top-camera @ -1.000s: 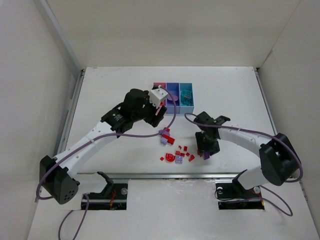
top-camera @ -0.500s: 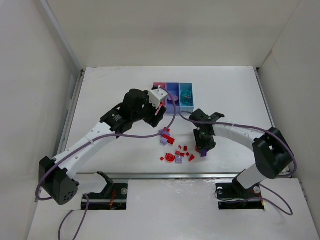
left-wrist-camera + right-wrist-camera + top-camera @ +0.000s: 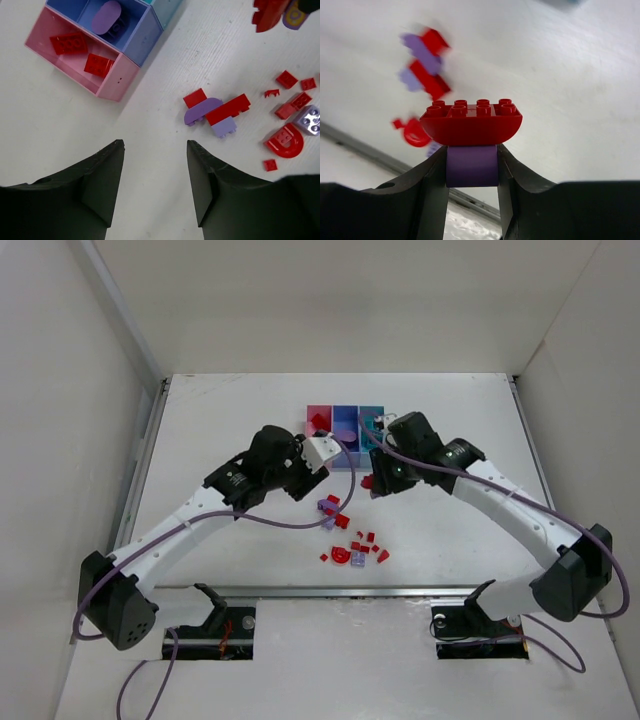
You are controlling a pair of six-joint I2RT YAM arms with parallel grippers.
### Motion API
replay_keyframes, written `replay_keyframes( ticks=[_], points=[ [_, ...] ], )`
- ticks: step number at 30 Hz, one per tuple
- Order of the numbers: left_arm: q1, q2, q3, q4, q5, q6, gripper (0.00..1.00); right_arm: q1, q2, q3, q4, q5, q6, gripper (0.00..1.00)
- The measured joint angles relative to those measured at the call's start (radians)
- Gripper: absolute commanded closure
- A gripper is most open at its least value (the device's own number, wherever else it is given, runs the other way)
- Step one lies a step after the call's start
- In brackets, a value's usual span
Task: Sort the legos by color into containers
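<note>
My right gripper [image 3: 471,156] is shut on a lilac purple piece [image 3: 471,167] with a red curved brick [image 3: 471,125] stuck on top. It hangs above the table just in front of the bins [image 3: 370,480]. My left gripper [image 3: 155,145] is open and empty, above bare table between the bins and the loose legos [image 3: 312,472]. The pink bin [image 3: 116,80] holds two red bricks [image 3: 68,42]. The purple-blue bin [image 3: 146,42] holds a lilac oval [image 3: 107,17]. The light blue bin [image 3: 372,418] is partly behind the right arm. No teal heart shows.
A red and lilac cluster [image 3: 217,111] lies on the table in front of the bins [image 3: 330,508]. Several tiny red bricks, a red arch [image 3: 284,142] and a lilac stud brick [image 3: 311,120] lie nearer the front edge [image 3: 358,548]. White walls surround the table.
My right gripper has risen from the table at the right of the pile and moved up and left toward the bins, carrying the purple and red pieces. My left gripper shifted slightly back from the bins.
</note>
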Motion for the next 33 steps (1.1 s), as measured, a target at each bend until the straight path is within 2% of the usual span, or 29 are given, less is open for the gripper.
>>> replay_keyframes(
  ticks=[3, 5, 6, 7, 8, 12, 14, 16, 19, 24, 29, 31, 32, 33],
  points=[
    [0.000, -0.004, -0.013, 0.002, 0.000, 0.122, 0.51, -0.001, 0.003, 0.079, 0.049, -0.130, -0.068, 1.00],
    [0.001, -0.041, -0.071, 0.040, 0.007, 0.217, 0.46, -0.001, 0.020, 0.112, 0.069, -0.218, -0.106, 1.00],
    [0.004, -0.077, -0.117, 0.059, 0.018, 0.266, 0.42, -0.001, 0.030, 0.124, 0.074, -0.257, -0.123, 1.00],
    [0.007, -0.122, -0.164, 0.074, 0.031, 0.315, 0.27, -0.001, 0.043, 0.135, 0.076, -0.292, -0.136, 1.00],
    [0.009, -0.171, -0.208, 0.097, 0.048, 0.361, 0.23, -0.001, 0.057, 0.147, 0.076, -0.320, -0.146, 1.00],
    [0.013, -0.315, -0.286, 0.193, 0.134, 0.510, 0.15, -0.001, 0.101, 0.181, 0.077, -0.420, -0.169, 1.00],
    [0.010, -0.327, -0.283, 0.251, 0.170, 0.570, 0.15, 0.000, 0.117, 0.194, 0.076, -0.453, -0.171, 1.00],
    [0.008, -0.314, -0.277, 0.280, 0.199, 0.633, 0.20, 0.001, 0.130, 0.211, 0.072, -0.474, -0.171, 1.00],
    [0.006, -0.281, -0.266, 0.274, 0.244, 0.749, 0.24, 0.003, 0.139, 0.224, 0.077, -0.499, -0.160, 1.00],
    [-0.009, -0.252, -0.266, 0.248, 0.312, 0.916, 0.24, 0.009, 0.140, 0.224, 0.087, -0.545, -0.128, 1.00],
    [-0.026, -0.231, -0.266, 0.245, 0.340, 1.013, 0.27, 0.029, 0.155, 0.225, 0.099, -0.564, -0.109, 1.00],
    [-0.027, -0.225, -0.266, 0.251, 0.345, 1.033, 0.32, 0.043, 0.170, 0.228, 0.101, -0.570, -0.107, 1.00],
    [-0.028, -0.222, -0.266, 0.255, 0.347, 1.040, 0.42, 0.050, 0.177, 0.230, 0.101, -0.573, -0.105, 1.00],
    [-0.028, -0.222, -0.265, 0.238, 0.346, 1.043, 0.48, 0.055, 0.183, 0.233, 0.101, -0.572, -0.104, 1.00]
  ],
)
